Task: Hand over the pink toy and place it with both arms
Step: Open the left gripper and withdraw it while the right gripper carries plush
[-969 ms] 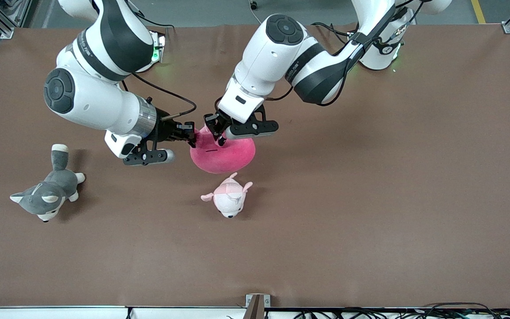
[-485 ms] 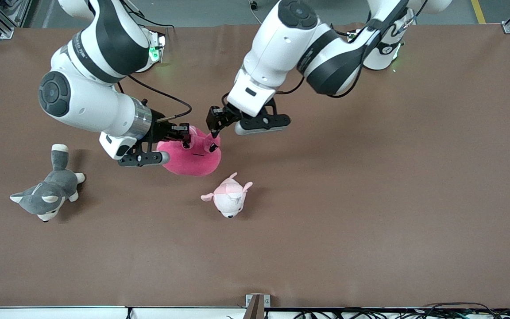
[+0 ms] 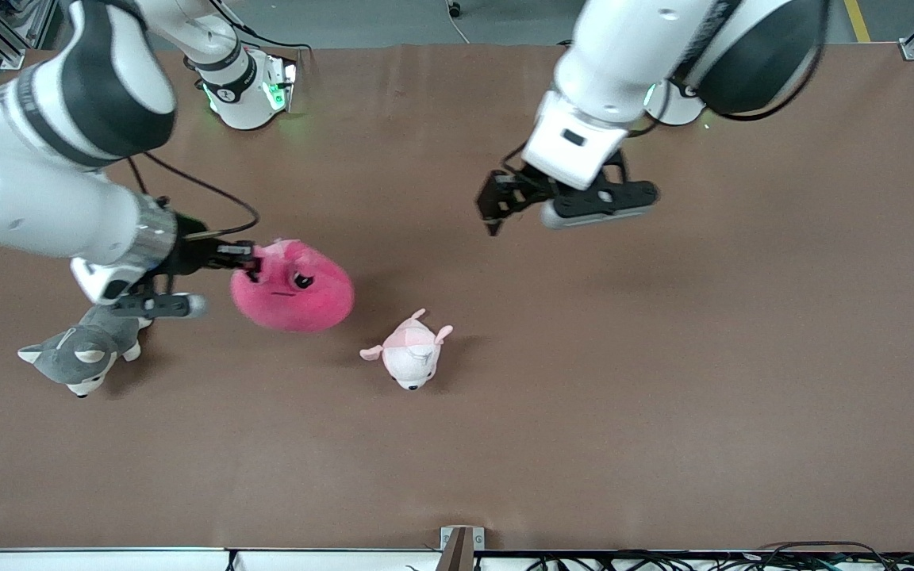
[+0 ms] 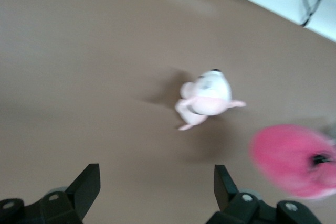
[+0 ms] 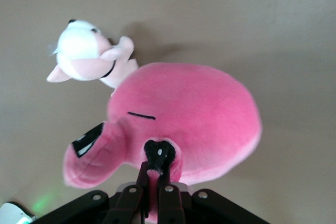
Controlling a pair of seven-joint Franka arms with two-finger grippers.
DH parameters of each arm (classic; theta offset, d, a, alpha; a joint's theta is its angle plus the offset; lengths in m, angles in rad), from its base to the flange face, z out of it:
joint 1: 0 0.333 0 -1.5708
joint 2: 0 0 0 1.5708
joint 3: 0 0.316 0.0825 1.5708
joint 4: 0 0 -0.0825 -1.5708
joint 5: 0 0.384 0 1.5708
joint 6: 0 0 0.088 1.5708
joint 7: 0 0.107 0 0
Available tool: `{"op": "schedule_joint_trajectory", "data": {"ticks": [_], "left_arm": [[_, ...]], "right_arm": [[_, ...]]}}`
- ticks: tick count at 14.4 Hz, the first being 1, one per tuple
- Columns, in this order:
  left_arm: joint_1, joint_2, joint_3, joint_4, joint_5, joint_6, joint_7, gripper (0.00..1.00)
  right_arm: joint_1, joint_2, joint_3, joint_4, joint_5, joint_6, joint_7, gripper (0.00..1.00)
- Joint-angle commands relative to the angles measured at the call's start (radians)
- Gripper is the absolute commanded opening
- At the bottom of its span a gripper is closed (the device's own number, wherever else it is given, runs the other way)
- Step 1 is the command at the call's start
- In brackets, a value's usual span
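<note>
The pink toy (image 3: 296,287), a round hot-pink plush with black markings, hangs from my right gripper (image 3: 251,268), which is shut on a fold of it at the edge toward the right arm's end of the table. In the right wrist view the toy (image 5: 194,114) fills the middle and my right gripper (image 5: 156,182) pinches its fabric by a black marking. My left gripper (image 3: 493,216) is open and empty, up over bare table toward the left arm's end. In the left wrist view its fingers (image 4: 89,184) stand wide apart and the toy (image 4: 291,158) shows blurred.
A small pale pink-and-white plush (image 3: 411,353) lies nearer the front camera than the pink toy; it also shows in the left wrist view (image 4: 207,98) and right wrist view (image 5: 89,53). A grey-and-white husky plush (image 3: 80,349) lies under the right arm's wrist.
My left gripper has let go of the pink toy and pulled away toward the left arm's end. My right gripper has carried the toy toward the right arm's end.
</note>
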Motion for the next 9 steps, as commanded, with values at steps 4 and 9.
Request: {"op": "schedule_joint_trajectory", "data": {"ticks": [4,9], "left_arm": [[0.283,-0.073,-0.006,-0.018,0.003,-0.234,0.5,0.95],[0.475,-0.156,-0.006,-0.117,0.004,-0.253,0.791,1.0]], "right_arm": [[-0.133,0.102,0.015,0.049,-0.061,0.009,-0.14,0.03],[-0.181,0.179,0.017,0.067,-0.055,0.012,-0.41,0.02]]}}
